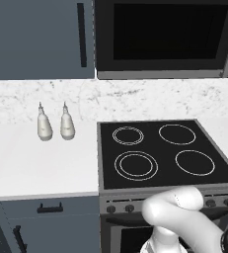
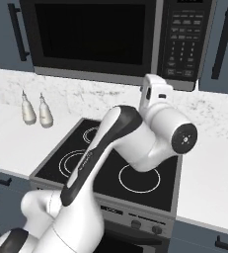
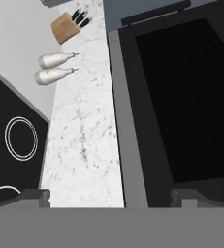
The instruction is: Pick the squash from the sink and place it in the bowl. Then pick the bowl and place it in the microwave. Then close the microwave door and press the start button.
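Pincer [image 3: 111,198] released; two white bottles [image 1: 55,124], four burners [image 1: 162,149], perhaps one knife block [image 3: 66,27]

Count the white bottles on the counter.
2. Both stand side by side on the counter left of the stove, against the backsplash: left bottle, right bottle. None seems hidden.

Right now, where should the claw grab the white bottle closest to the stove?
That bottle is probably best gripped around its wide lower body, coming from the stove side. It stands upright, its neck tapers thin, and the other bottle stands close on its far side.
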Robot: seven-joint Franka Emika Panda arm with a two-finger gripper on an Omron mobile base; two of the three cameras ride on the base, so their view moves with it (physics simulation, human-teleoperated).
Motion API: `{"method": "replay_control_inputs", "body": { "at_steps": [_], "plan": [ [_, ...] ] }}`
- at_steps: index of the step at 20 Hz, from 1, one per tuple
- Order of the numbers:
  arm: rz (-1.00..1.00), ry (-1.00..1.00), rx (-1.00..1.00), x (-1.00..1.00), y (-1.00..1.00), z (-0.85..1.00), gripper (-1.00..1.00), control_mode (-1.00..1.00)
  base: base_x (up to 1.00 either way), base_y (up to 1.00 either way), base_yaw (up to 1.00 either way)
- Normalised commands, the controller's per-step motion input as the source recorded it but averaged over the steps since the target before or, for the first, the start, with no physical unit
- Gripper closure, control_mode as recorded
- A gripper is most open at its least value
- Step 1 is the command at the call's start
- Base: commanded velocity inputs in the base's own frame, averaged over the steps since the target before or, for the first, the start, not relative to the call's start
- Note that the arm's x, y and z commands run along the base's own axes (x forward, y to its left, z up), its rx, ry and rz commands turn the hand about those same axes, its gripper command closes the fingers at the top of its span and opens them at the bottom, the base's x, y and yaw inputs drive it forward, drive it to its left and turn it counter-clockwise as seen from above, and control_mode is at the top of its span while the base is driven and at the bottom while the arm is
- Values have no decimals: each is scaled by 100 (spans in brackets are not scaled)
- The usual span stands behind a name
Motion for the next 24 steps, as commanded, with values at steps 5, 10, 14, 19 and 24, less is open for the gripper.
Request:
{"method": "replay_control_inputs", "body": {
  "at_steps": [5,10,14,19,24],
  "plan": [
    [1,0,0,48,0,0,-100,-100,0,0,0],
    [1,0,0,36,-22,0,-100,-100,0,0,0],
    [0,0,0,27,-35,0,-100,-100,0,0,0],
    [0,0,0,32,-35,0,-100,-100,0,0,0],
    [0,0,0,34,-25,0,-100,-100,0,0,0]
  ]
}}
